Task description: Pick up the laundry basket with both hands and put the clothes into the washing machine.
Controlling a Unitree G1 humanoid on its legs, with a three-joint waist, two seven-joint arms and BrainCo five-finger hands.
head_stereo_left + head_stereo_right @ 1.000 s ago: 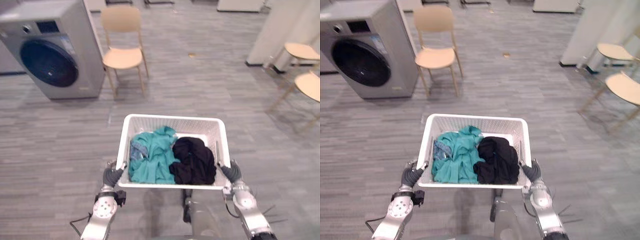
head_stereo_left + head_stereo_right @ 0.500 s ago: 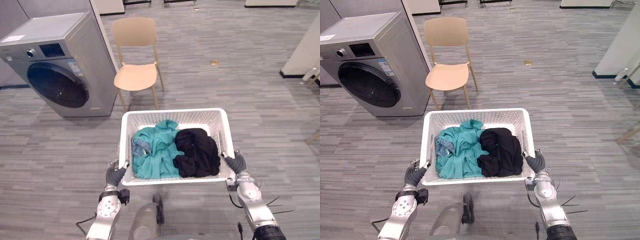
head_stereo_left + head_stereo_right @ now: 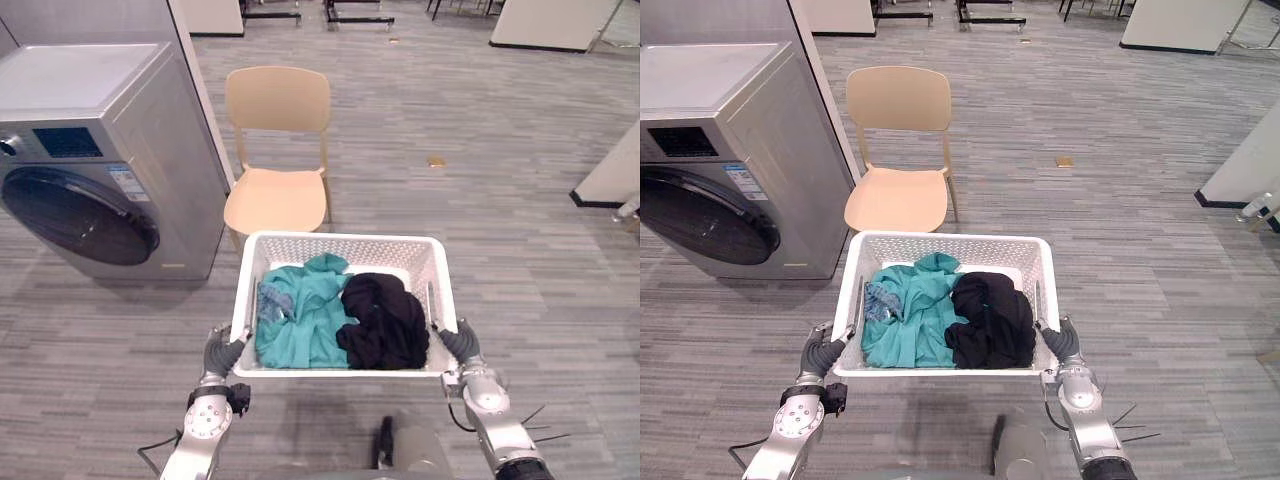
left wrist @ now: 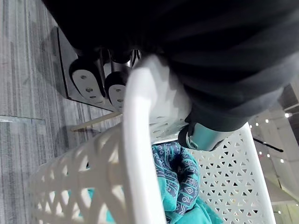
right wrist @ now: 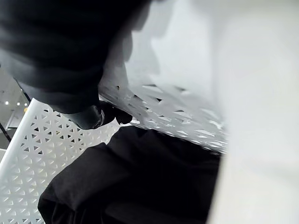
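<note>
Here's the white perforated plastic laundry basket [image 3: 345,240], held up off the grey plank floor [image 3: 520,250] between both hands. The left hand [image 3: 218,352] is at its near left corner and the right hand [image 3: 458,345] at its near right corner. Inside, a teal garment [image 3: 305,318] lies on the left, touching a black garment [image 3: 385,322] on the right. The grey front-loading washing machine [image 3: 90,190] stands ahead to the left with its round door looking shut, and a beige chair [image 3: 277,195] sits just beyond the basket's far rim.

The load looks light and soft, and the basket stiff enough to carry by its rim. That smooth plastic could slip, though, so a hold at two opposite ends seems the right one to keep it level.

The head views hide the grip behind the basket wall, but the wrist views settle it. On the left, the fingers [image 4: 201,137] hook over the rim and into the basket, beside a blue patterned cloth [image 4: 180,172]. On the right, the fingers [image 5: 91,117] clamp against the inner wall above the black garment.
</note>
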